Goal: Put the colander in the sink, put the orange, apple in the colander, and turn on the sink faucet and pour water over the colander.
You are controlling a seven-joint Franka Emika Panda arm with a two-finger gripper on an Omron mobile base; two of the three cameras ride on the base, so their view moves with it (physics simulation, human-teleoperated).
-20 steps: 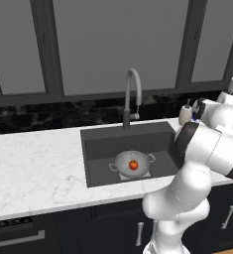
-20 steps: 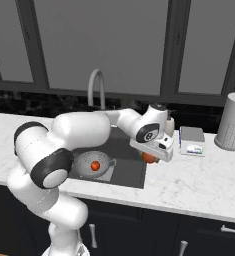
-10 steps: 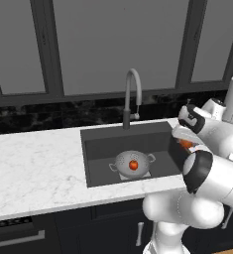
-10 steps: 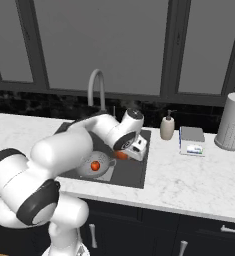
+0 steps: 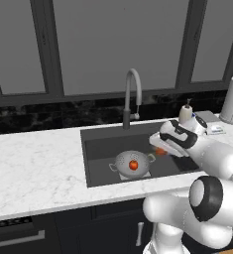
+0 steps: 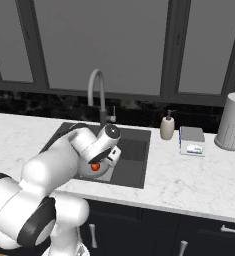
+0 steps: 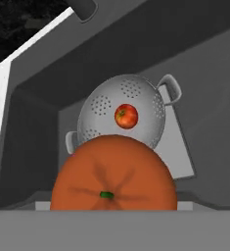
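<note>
The white arm has swung from the right side of the counter, where a second ago its hand was near the soap bottle point(image 6: 167, 127), across to the sink point(image 5: 100, 146). The hand now hangs above the basin's right half, beside the gooseneck sink faucet point(image 5: 132, 96). That puts the carried fruit almost over its target.

The colander point(image 5: 133, 164) sits upright on the sink floor on the paler square plate, unmoved over the last second. The apple point(image 7: 126, 115), small and red, already lies inside it.

The gripper point(image 5: 161, 150) holds the orange point(image 7: 113, 175) with its jaws spread wide around it. In the hand view the fruit fills the space at the fingers, with the colander directly beyond it.

Judging from this, the colander and apple steps are done and the orange is in transit. What seems left is to bring the hand a little further over the bowl, release, then reach for the faucet's lever. Released now, the orange might strike the rim or land outside the bowl.
</note>
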